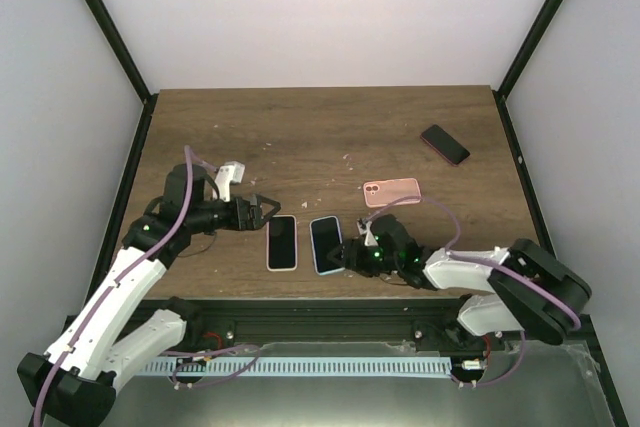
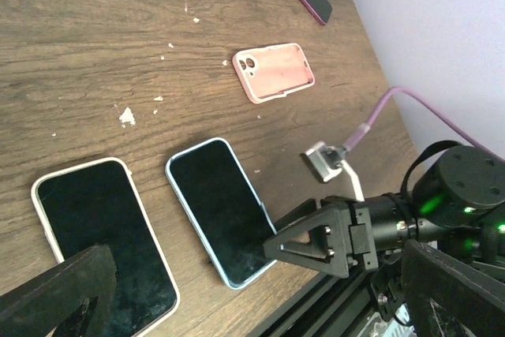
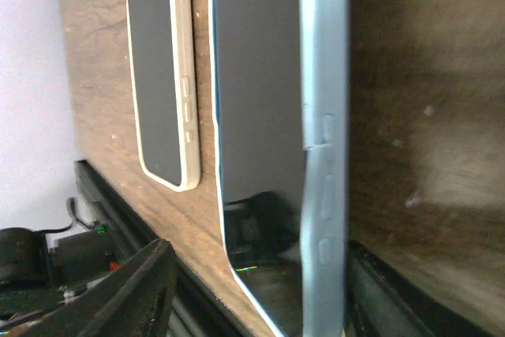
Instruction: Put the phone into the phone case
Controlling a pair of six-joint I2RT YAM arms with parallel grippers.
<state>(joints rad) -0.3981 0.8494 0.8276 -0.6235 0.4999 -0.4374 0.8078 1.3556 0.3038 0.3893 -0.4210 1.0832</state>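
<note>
Lying flat, blue-cased phone [image 1: 326,244], straddled by parted right pincer [image 1: 346,253]

a lab test booth: white walls [image 1: 320,7], black frame posts [image 1: 105,22].

We see a dark wood-grain table [image 1: 330,127] with small pale specks [image 2: 126,116] scattered on it, closed in by plain white walls [image 1: 320,7] at the back and both sides. Black posts [image 1: 105,22] run up the back corners, and the light is soft and even, leaving only faint shadows on the wood.
</note>
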